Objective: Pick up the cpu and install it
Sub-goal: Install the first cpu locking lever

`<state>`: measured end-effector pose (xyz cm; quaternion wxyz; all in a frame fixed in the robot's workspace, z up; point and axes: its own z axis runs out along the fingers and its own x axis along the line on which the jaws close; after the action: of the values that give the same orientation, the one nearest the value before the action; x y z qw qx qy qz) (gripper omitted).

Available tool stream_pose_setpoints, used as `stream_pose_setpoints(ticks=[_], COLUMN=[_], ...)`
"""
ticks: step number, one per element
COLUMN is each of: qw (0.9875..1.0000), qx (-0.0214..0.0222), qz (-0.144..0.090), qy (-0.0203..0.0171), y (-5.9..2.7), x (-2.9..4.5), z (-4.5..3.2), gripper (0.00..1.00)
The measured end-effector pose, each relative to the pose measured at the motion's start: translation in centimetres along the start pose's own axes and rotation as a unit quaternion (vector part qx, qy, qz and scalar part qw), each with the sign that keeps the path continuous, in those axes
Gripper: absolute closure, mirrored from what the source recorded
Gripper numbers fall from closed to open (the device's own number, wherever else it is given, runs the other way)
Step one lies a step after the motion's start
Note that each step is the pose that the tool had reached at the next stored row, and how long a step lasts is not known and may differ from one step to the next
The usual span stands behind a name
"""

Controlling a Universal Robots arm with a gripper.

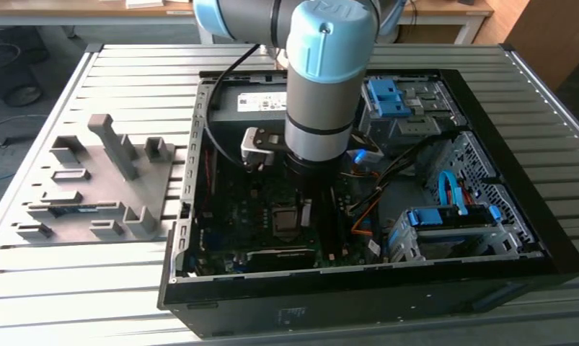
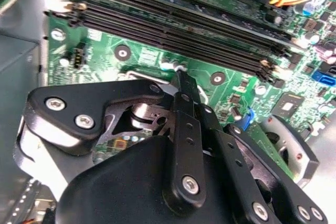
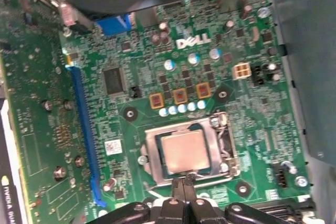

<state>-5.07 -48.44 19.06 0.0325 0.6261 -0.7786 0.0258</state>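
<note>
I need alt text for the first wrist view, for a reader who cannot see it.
A silvery cpu sits inside the metal-framed socket on a green motherboard. The gripper is beside the socket's edge, and a blue slot runs alongside.

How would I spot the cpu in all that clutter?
Find the open black computer case on the slatted table, then the green motherboard inside. Near the board's middle sits a metal socket frame; the cpu is the plain silvery square within it, smooth and bare, unlike the component-covered board around it.
</note>
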Motion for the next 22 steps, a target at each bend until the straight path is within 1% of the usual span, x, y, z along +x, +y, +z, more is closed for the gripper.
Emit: stream_pose_setpoints(ticks=[1,3,7,12,19,22], qw=[1.0000,1.0000,1.0000,1.0000,0.9999,0.9999], qx=[0.0002,0.0000,-0.0001,-0.0011,-0.0028,-0.0029], qz=[0.000,-0.001,-0.002,-0.003,-0.006,-0.007], qy=[-0.0006,0.0000,-0.0001,-0.0054,-0.0139,-0.0147], y=[-0.06,-0.13,-0.17,-0.24,-0.49,-0.65], x=[0.21,0.57,0.83,1.06,1.12,1.10], z=[0.05,0.05,0.07,0.08,0.10,0.13], gripper=[0.90,0.90,0.90,0.90,0.90,0.90])
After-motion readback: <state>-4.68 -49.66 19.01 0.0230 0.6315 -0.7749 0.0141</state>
